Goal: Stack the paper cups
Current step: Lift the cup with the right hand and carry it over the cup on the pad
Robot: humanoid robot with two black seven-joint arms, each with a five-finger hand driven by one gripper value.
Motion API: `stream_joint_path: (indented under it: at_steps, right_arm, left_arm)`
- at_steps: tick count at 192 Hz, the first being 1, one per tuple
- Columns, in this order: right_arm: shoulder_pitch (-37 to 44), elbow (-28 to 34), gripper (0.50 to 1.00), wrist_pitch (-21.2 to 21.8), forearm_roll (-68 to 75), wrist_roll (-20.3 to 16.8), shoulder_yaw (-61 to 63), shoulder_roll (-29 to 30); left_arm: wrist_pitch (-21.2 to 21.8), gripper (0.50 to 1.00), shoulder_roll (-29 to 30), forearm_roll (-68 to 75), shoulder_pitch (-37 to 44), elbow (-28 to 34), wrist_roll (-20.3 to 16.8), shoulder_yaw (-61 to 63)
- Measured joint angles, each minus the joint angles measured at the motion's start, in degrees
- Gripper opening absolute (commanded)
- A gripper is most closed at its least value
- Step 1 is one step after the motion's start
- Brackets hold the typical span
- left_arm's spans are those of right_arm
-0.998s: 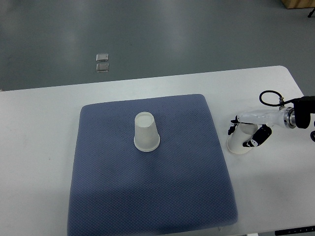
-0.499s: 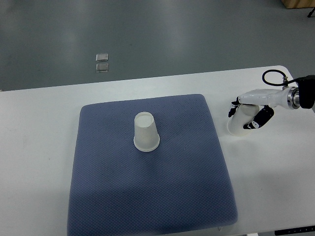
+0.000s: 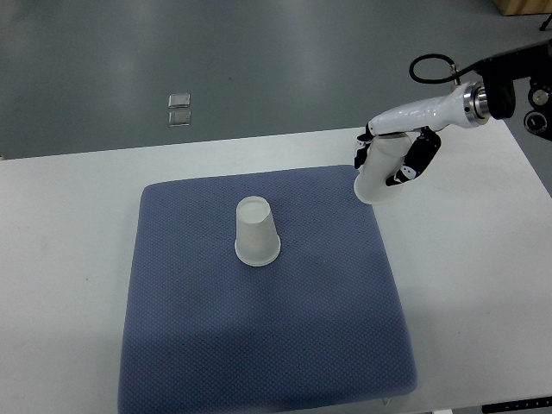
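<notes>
White paper cup point(image 3: 379, 177) is clamped mouth-down in the right hand point(image 3: 398, 161), raised over the blue mat's point(image 3: 259, 336) far right corner, apparently so it can be slipped over the inverted cup point(image 3: 256, 231) at mid-mat.

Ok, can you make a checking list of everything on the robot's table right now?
Surface: white table with a blue mat lying flat on it.
Job's things: one paper cup upside down on the mat; a second cup held tilted over the mat's far right corner.
Clutter: nothing seen on the table.
Hands: right hand closed around the second cup; left hand not in view.
Cables: black cable loop by the right wrist.
Surroundings: grey floor with two small clear squares; a brown corner at top right.
</notes>
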Motion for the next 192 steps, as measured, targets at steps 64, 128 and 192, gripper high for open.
stream_joint_path:
  at_steps: [64,128,192]
  right_arm:
    - [6.4,-0.6,0.717,3.2,2.3,-0.1,-0.6,10.7]
    - [8.8,-3.1,0.719,4.4,2.6,-0.1,-0.7,18.4]
    - [8.1,-8.8,0.719,4.3,2.6,-0.1,-0.6,24.6]
  left_arm:
    - [0.0,1.000,0.0,0.0,0.0,0.0,0.0,0.0]
    - [0.0,1.000,0.0,0.0,0.0,0.0,0.0,0.0]
    - [0.0,1.000,0.0,0.0,0.0,0.0,0.0,0.0]
